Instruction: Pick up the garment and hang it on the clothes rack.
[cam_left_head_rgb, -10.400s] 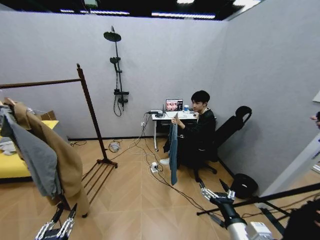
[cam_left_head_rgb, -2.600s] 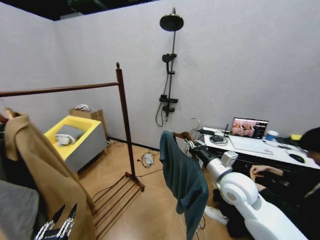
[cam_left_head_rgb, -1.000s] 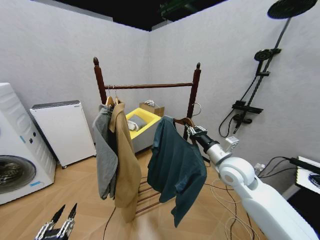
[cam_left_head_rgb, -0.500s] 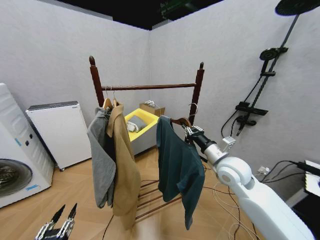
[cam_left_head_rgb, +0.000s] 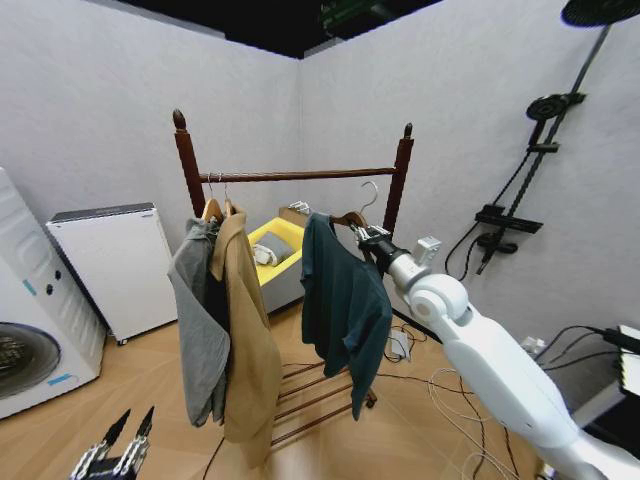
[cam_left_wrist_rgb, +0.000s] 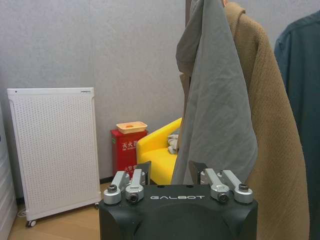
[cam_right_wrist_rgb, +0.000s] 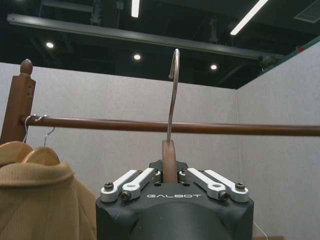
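Down low at our left side, the left gripper (cam_left_head_rgb: 112, 452) hangs idle, fingers spread. Further out, our right gripper (cam_left_head_rgb: 370, 236) is clamped on the wooden hanger (cam_right_wrist_rgb: 169, 159), the garment (cam_left_head_rgb: 340, 300) draping below it. Beyond, the hook (cam_right_wrist_rgb: 173, 90) pokes up above the bar (cam_right_wrist_rgb: 210, 128) of the clothes rack (cam_left_head_rgb: 187, 170), running crosswise — we judge the hook must clear it and drop over.
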